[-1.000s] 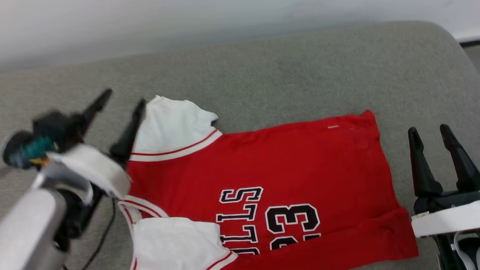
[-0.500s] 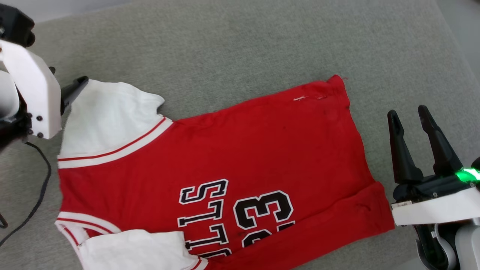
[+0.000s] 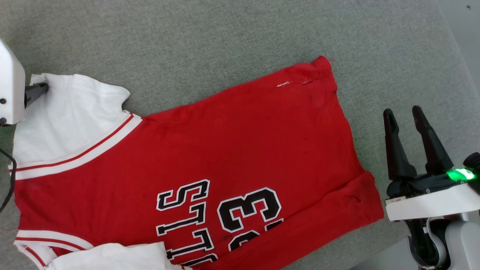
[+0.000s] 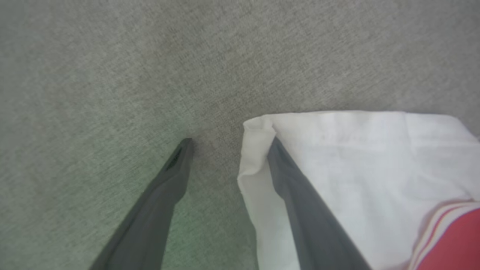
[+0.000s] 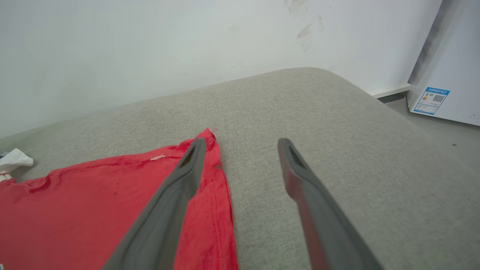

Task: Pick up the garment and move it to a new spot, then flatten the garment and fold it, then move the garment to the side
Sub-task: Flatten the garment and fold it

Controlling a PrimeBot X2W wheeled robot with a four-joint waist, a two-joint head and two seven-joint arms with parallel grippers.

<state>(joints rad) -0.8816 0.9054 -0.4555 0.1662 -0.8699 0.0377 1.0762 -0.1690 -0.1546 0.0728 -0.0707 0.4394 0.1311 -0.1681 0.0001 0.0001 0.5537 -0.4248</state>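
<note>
A grey fabric cushion [image 3: 225, 37] is stretching out below a pale wall [image 5: 150, 45], and the garment [image 3: 225, 142] is lying spread flat on it. The left gripper [image 4: 231, 141] is standing with its fingers parted and nothing clamped. One finger is lying over the outer corner of the garment's white sleeve [image 4: 356, 157] and the other over bare cushion just off it, so the sleeve's edge is sitting between them. The right gripper [image 3: 402, 110], likewise spread and empty, is hovering just off the garment's hem [image 3: 350, 127], near its far corner. The garment's long axis is running sleeve to hem, from one arm to the other, and the left arm is looking nearer to a grasp.
</note>
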